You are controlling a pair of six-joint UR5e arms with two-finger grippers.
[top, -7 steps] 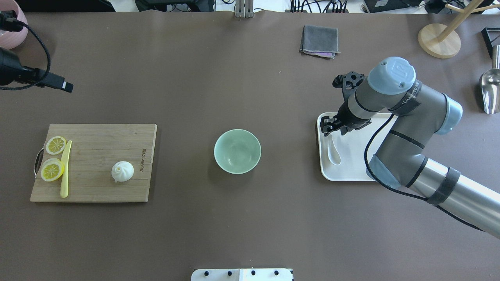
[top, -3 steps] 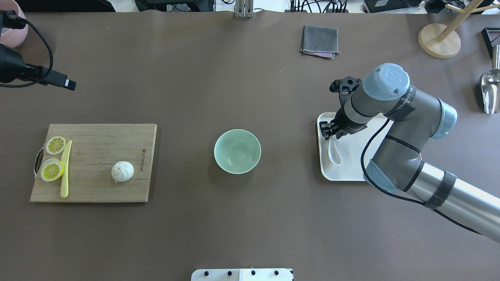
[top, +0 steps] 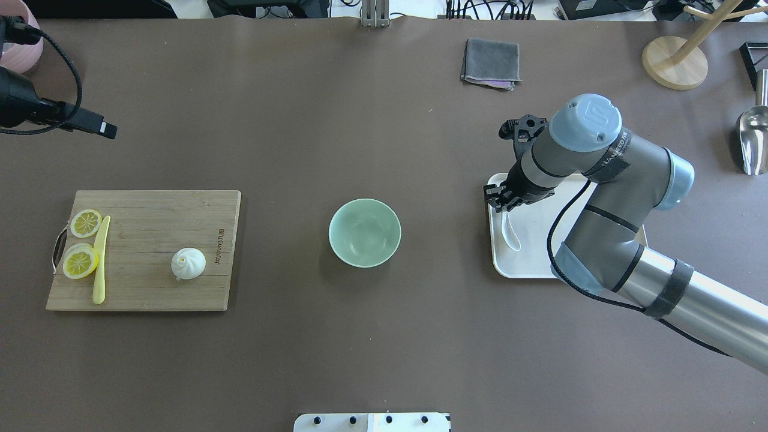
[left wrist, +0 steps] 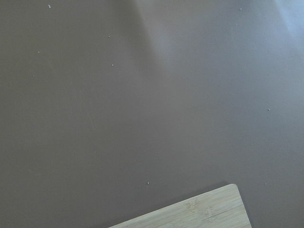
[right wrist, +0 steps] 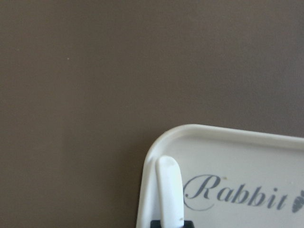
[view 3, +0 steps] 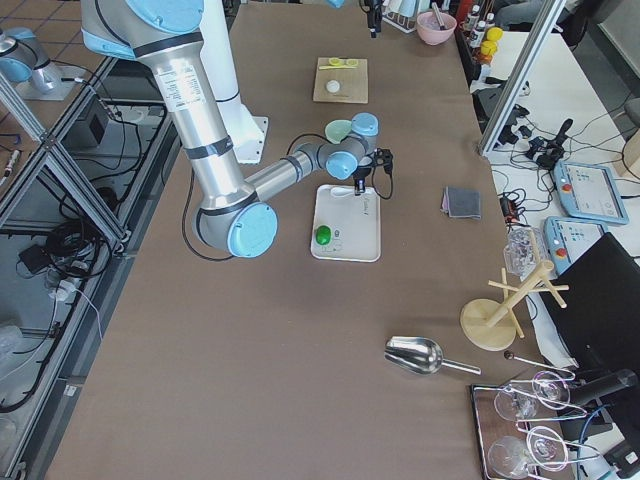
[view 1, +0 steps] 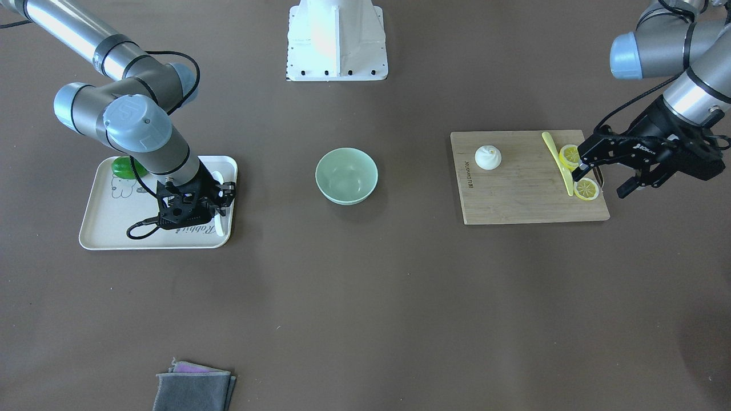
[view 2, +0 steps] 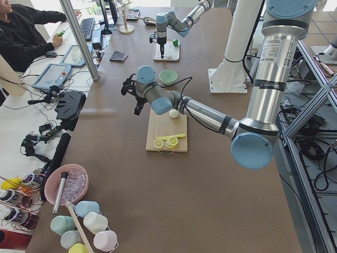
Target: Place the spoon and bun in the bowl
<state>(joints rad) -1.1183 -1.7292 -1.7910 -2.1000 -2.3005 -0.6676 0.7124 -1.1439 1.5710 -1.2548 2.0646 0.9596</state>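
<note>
The white spoon point(top: 512, 232) lies along the left edge of a white tray point(top: 531, 264). My right gripper point(top: 500, 201) is down over the spoon's handle end and appears shut on it. The right wrist view shows the handle point(right wrist: 169, 190) running between dark fingertips at the bottom edge. The mint-green bowl point(top: 365, 233) stands empty at mid-table. The white bun point(top: 188, 263) sits on a wooden board point(top: 150, 288) at the left. My left gripper point(view 1: 604, 178) is open and empty, raised beside the board's lemon end.
Two lemon slices point(top: 81, 262) and a pale-yellow knife point(top: 101, 258) lie on the board. A green item point(view 1: 127, 167) is on the tray. A grey cloth point(top: 491, 63), a wooden stand point(top: 675, 60) and a metal scoop point(top: 753, 141) are at the far right.
My right arm has shifted left and the gripper has settled over the spoon's handle; the spoon looks about as wide as before. The left arm barely moved.
</note>
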